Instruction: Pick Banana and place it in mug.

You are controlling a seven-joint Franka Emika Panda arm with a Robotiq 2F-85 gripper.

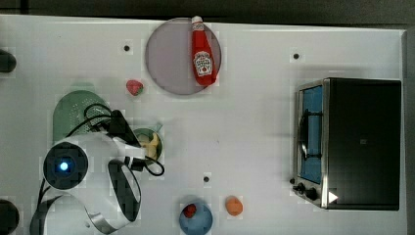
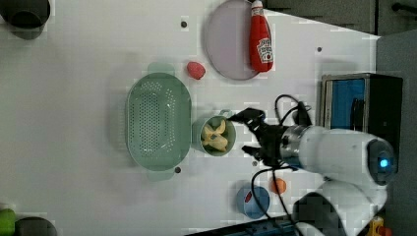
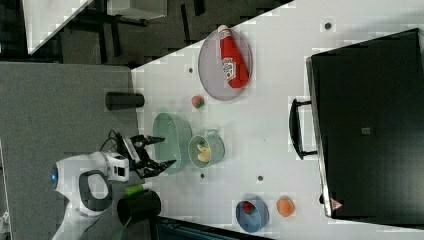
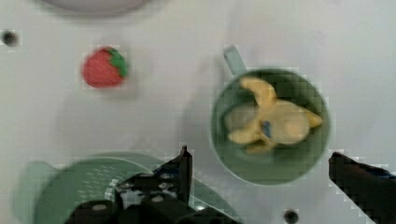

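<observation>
The pale-yellow banana [image 4: 273, 122] lies inside the teal-green mug [image 4: 275, 170], curled against its inner wall. In the left view the banana [image 2: 216, 136] shows in the mug [image 2: 197, 135], just beside the colander. My gripper [image 2: 243, 133] hangs above the mug. It is open, with nothing between its fingers. In the wrist view the two dark fingertips [image 4: 186, 158] stand wide apart on either side of the mug's rim. The right view has the gripper [image 3: 167, 150] open above the colander's edge, next to the mug [image 3: 217, 147].
A pale-green colander [image 2: 157, 120] touches the mug. A red strawberry [image 2: 195, 70] lies near it. A ketchup bottle [image 1: 203, 54] rests on a grey plate [image 1: 169, 58]. A blue bowl [image 1: 198, 223], an orange fruit [image 1: 234, 205] and a toaster oven [image 1: 362, 142] stand further off.
</observation>
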